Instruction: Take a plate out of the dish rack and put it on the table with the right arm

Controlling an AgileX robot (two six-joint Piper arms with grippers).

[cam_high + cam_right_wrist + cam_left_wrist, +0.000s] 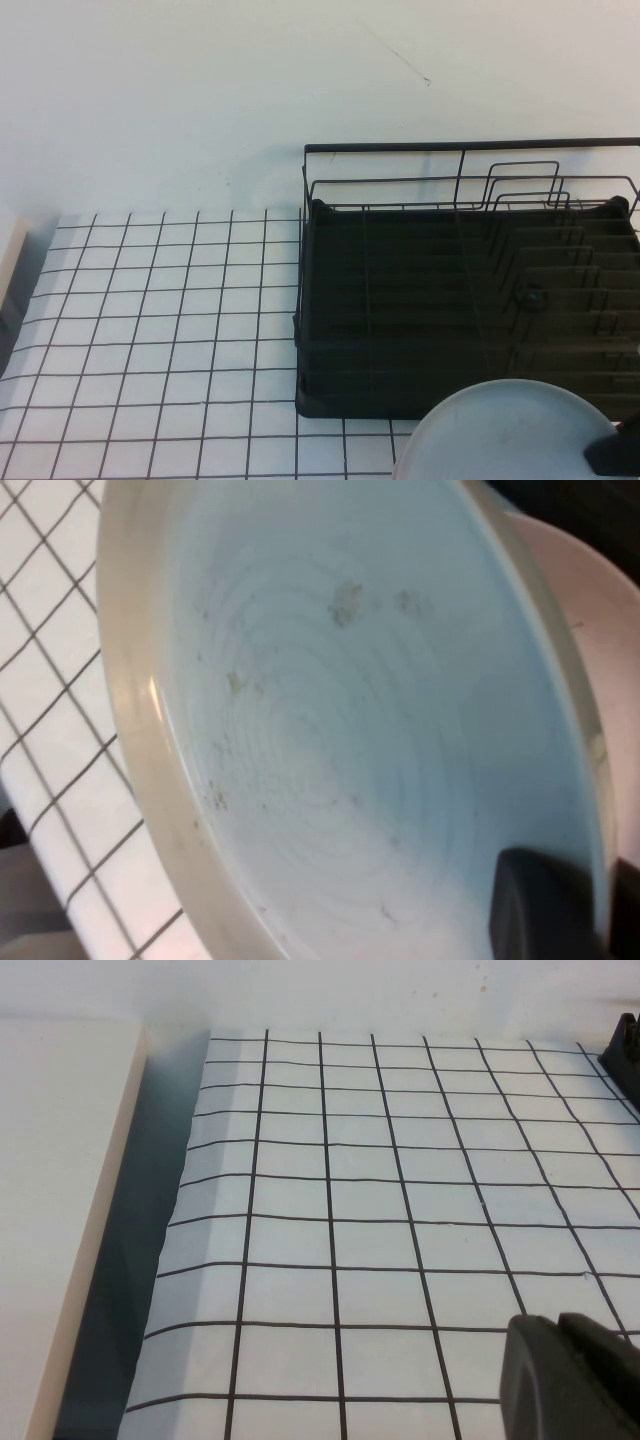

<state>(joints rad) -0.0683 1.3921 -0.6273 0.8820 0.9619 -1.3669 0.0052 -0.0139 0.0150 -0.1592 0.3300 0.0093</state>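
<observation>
White gridded desk [150,330] stretches left of the dish rack [400,330]. Right gripper [615,452] grasps the grey plate [500,430], which overlaps the rack's near edge; open desk lies leftward. Left gripper [575,1380], parked far left; I cannot tell its state.

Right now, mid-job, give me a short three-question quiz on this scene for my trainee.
1. Which arm's tool touches the plate by the dish rack? A left, B right.
2. True or false: the left tool is above the dish rack.
3. Fill in: beside the plate, the right wrist view shows a second plate coloured ___.
Key: 1 B, the right tool, at the plate's edge. 2 false, it is above the table. 3 pinkish-white.
</observation>
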